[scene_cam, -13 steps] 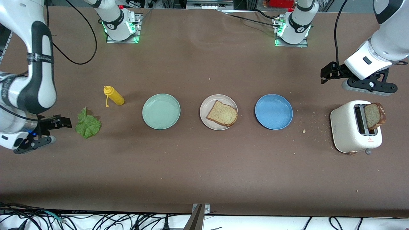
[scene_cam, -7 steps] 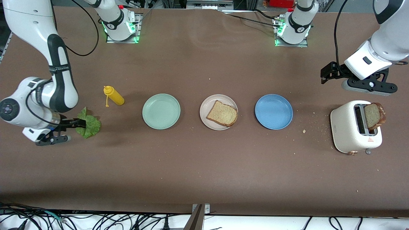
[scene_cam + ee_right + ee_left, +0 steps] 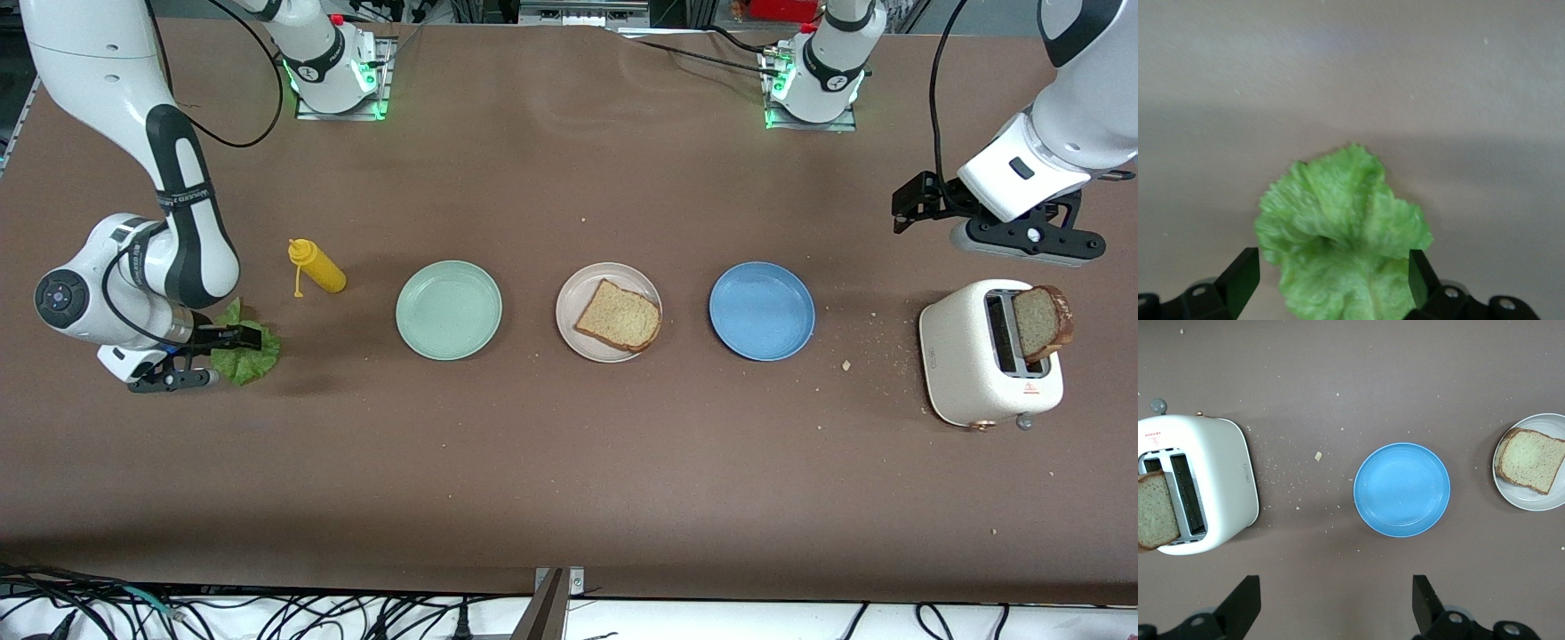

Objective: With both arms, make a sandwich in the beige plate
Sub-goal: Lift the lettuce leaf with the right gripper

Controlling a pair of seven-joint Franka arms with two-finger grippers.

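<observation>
Right gripper (image 3: pixel 216 356), jaws wide and empty, is closing in over the lettuce leaf (image 3: pixel 250 352), now straddling it; pickup looks imminent. Left gripper (image 3: pixel 925 206) is waiting open in the air off to the side of the toaster (image 3: pixel 973 364).

The right arm bends down from its base to the right arm's end of the desk, its pincer (image 3: pixel 203 358) low over the lettuce leaf (image 3: pixel 249 354) with both fingers spread wide, one on either side of the leaf's edge. The left arm waits at the other end, its pincer (image 3: pixel 916 206) held in the air off to the side of the toaster (image 3: pixel 969 364), fingers likewise wide apart and empty.
</observation>
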